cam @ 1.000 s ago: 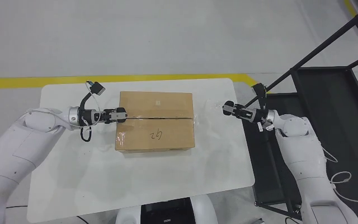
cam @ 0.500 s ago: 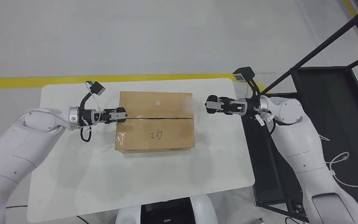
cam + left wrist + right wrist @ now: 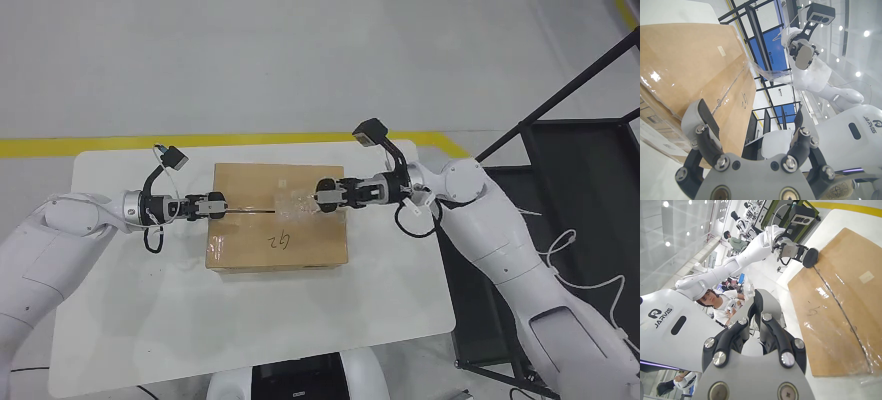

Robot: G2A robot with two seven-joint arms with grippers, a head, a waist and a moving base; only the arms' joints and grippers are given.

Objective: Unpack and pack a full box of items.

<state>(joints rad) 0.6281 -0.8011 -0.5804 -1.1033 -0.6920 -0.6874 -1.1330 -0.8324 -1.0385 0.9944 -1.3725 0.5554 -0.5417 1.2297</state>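
Note:
A closed cardboard box sits mid-table, its top seam under clear tape. My left gripper is at the box's left end, open, one fingertip resting on the top by the seam. Over the right half of the box top, my right gripper is shut on a crumpled strip of clear tape. In the left wrist view that tape strip stretches from the box's far edge up to the right gripper. The right wrist view has its shut fingers beside the box.
The white table has bare room in front of and beside the box. A black metal rack stands just past the table's right edge. A yellow floor line runs behind the table.
My right gripper has swung left from beyond the box's right end to above its top, carrying the clear tape with it. The left arm has kept still.

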